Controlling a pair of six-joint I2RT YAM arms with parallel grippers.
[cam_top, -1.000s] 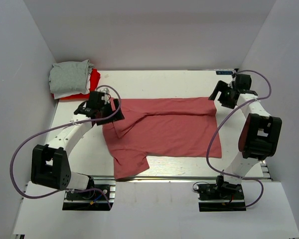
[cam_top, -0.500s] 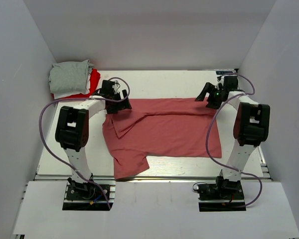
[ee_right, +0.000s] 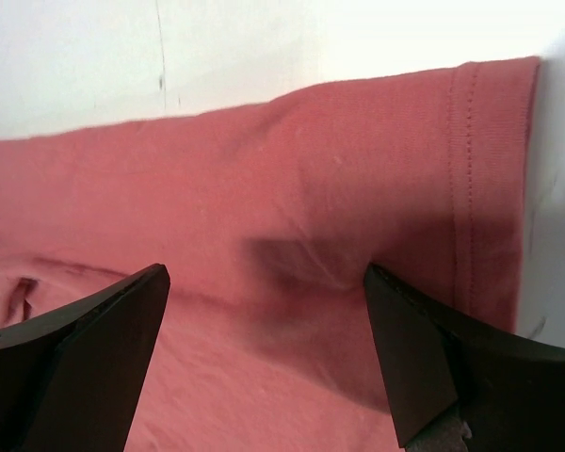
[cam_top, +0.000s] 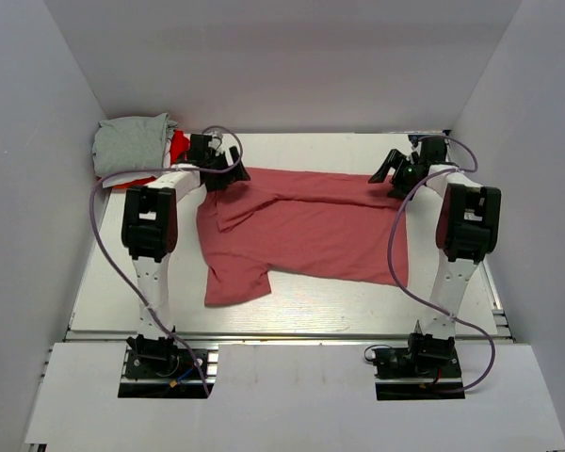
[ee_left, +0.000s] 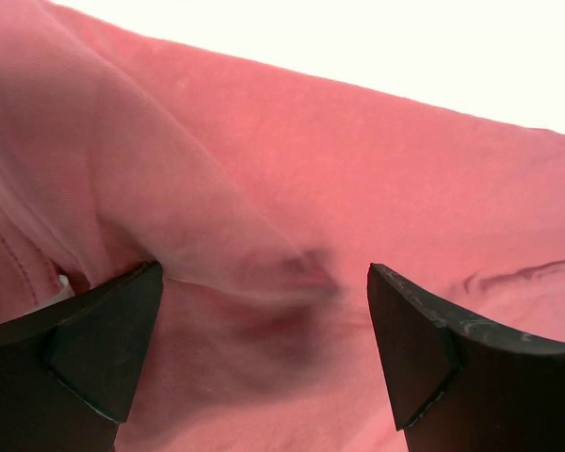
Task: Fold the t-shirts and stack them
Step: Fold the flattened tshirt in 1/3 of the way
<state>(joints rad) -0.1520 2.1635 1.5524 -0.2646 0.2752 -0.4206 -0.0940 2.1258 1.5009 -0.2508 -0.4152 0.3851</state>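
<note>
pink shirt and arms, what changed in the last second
Both arms stretched forward, carrying the left pincer and right pincer to the far corners of the pink shirt. The shirt slid farther away with them. Both pincers stayed open; the folded pile did not move.

Red shirt point(cam_top: 178, 148) mostly under grey shirt point(cam_top: 130, 143)

Matt cloth t-shirt point(cam_top: 311, 231); smooth white table point(cam_top: 311, 303)

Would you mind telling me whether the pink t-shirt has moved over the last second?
Yes. The pink t-shirt has slid toward the back wall: its lower sleeve lies farther from the table's near edge, and its top edge sits nearer the folded stack.
</note>
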